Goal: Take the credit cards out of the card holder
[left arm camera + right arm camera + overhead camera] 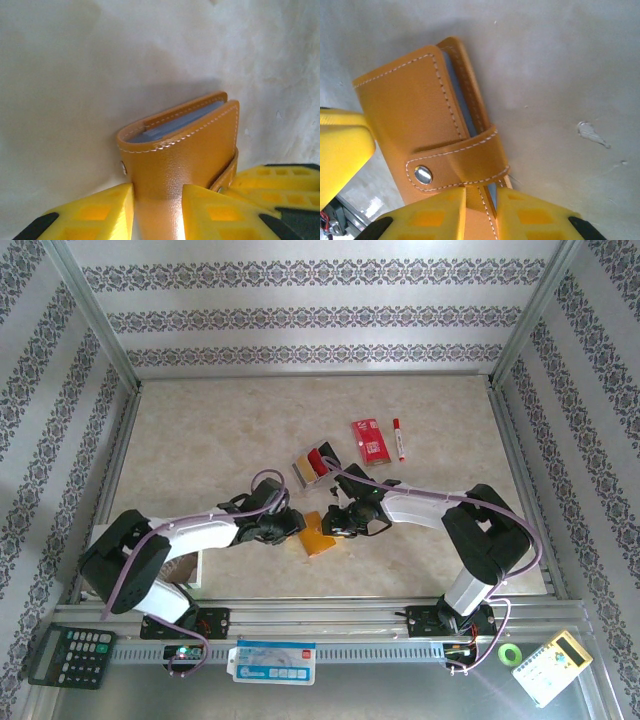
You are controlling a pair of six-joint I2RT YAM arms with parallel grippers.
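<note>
While card holder [185, 150] sits snapped shut, left jaws clamp its body, right jaws clamp strap-side edge

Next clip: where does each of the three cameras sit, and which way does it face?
Top external: above and behind the arm bases, looking down over the table; both arms show, with the left gripper and right gripper at the card holder.
Left wrist: on the left arm, looking along its yellow fingers, which flank the holder.
Right wrist: on the right arm, looking past its fingers at the holder's snap strap.
Shared: all three views see the orange holder.
</note>
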